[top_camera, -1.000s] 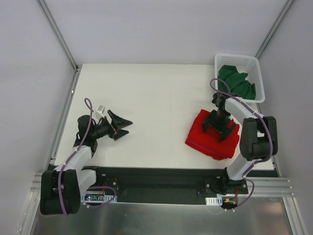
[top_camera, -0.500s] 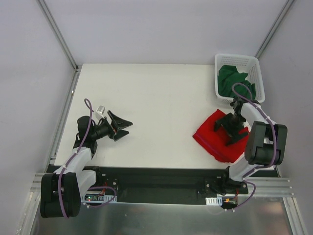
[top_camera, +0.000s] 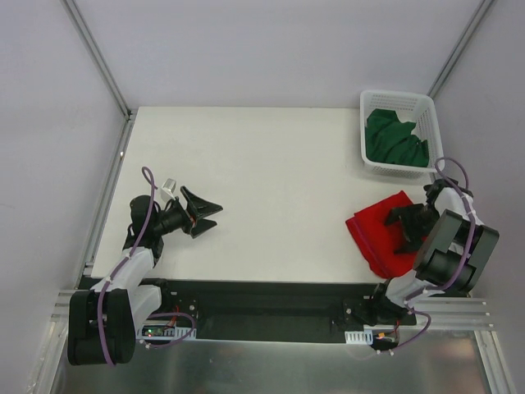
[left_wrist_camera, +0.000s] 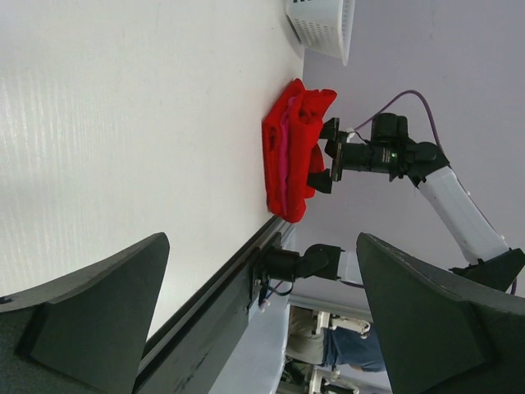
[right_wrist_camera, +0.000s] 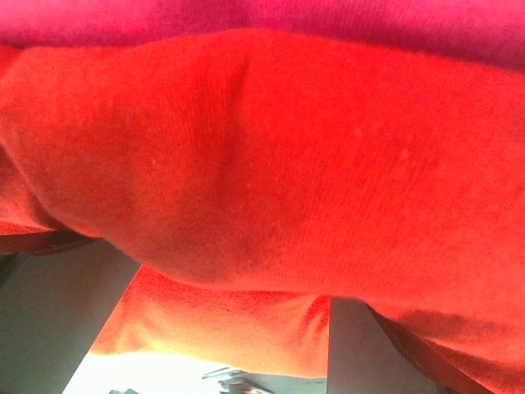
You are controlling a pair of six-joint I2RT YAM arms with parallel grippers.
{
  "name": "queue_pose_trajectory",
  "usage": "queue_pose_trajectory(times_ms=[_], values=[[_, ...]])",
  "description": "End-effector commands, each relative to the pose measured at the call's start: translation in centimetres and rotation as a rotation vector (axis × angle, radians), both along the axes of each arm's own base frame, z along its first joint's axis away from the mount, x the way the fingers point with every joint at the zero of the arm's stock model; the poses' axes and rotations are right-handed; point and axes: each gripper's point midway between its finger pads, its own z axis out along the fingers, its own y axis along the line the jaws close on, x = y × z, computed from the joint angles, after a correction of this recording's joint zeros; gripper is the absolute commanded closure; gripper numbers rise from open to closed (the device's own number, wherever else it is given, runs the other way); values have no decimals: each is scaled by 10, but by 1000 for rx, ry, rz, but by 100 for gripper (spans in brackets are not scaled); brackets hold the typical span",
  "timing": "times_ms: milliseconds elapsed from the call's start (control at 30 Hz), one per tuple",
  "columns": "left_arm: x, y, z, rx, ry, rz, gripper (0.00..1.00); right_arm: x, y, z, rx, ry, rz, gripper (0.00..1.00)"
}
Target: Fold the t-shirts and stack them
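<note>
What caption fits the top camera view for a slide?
Open right gripper against the folded red shirt; green shirt waiting in the basket.

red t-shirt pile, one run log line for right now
left gripper: open, empty | right gripper: open, on red t-shirt | pink t-shirt: same pile | green t-shirt: in basket

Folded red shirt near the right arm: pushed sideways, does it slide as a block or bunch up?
Probably floppy: the red t-shirt bulges softly in the right wrist view. Likely slides mostly as a block when pushed, though its folded layers lie loose. Probably light for its size: thin knit cloth.
</note>
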Motion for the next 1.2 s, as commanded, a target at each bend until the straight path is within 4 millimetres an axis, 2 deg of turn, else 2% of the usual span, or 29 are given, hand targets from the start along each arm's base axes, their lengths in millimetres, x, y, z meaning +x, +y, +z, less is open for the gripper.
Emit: queue_pose_trajectory(times_ms=[0,333,433,733,1167], values=[[-2,0,4,0,-42,-11,1,-14,-18,-11,-24,33,-108,4],[-3,-1,2,-2,-31,-15,1,-19,-25,-12,36,-9,-341,4],[-3,-1,2,-2,-34,-18,1,-22,-35,-7,-6,-8,-354,4],[-7,-2,-1,-5,-26,-28,1,-39,-48,-3,-40,10,-466,4],[-8,-2,-2,-5,-25,-37,1,-44,-53,4,-42,-5,-610,4]])
